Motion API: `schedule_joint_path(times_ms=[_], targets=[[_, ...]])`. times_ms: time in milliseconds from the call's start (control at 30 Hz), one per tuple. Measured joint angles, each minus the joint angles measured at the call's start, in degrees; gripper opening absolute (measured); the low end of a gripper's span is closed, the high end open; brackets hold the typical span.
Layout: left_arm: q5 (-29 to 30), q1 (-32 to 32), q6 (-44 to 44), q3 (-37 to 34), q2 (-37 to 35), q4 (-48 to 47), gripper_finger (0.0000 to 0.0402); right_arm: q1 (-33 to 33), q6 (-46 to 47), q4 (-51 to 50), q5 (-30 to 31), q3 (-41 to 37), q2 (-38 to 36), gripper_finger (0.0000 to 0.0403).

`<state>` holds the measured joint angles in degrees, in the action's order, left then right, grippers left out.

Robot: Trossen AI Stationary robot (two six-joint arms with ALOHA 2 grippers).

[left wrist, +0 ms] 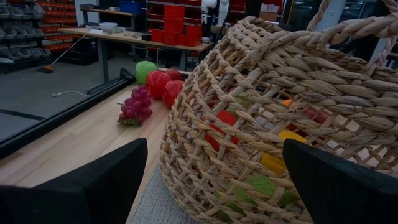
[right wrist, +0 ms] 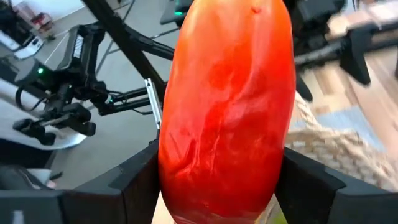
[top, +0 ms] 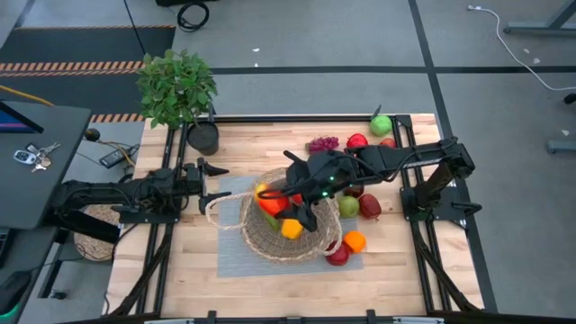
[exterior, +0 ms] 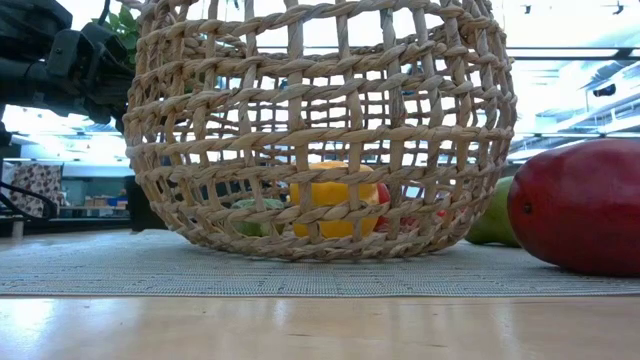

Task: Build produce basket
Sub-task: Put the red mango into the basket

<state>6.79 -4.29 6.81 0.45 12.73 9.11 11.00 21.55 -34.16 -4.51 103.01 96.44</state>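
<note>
Over basket (top: pixel 290 229) | right claw (top: pixel 277 202) grips red produce (right wrist: pixel 227 106) | contents half-hidden.

No legible text, labels, brands or nos. anywhere in these views.

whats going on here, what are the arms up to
The robot is filling a wicker basket with produce. The right gripper holds a red-orange pepper over the basket, which already has a yellow piece inside. The left gripper sits open beside the basket. Grapes and other fruit lie on the table.
</note>
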Motion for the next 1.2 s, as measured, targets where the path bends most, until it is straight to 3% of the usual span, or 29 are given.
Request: schedule_joint_path(times_ms=[200, 367, 767, 1200], targets=[[0.02, 0.02, 0.0, 0.0, 0.0, 0.01, 0.0382, 0.01, -7.13, -0.06, 0.64, 0.0, 0.0, 0.0272], [0.01, 0.02, 0.01, 0.0, -0.02, 0.02, 0.0382, 0.27, -13.1, 0.46, 5.07, -1.7, 0.04, 0.0272], [0.02, 0.02, 0.02, 0.01, -0.01, 0.24, 0.0382, 3.17, -18.83, 0.16, 10.77, -5.59, 4.44, 0.0272], [0.0, 0.02, -0.02, 0.0, 1.14, -0.05, 0.0382, 4.68, -22.61, -17.03, 14.65, 5.74, 15.25, 0.0272]])
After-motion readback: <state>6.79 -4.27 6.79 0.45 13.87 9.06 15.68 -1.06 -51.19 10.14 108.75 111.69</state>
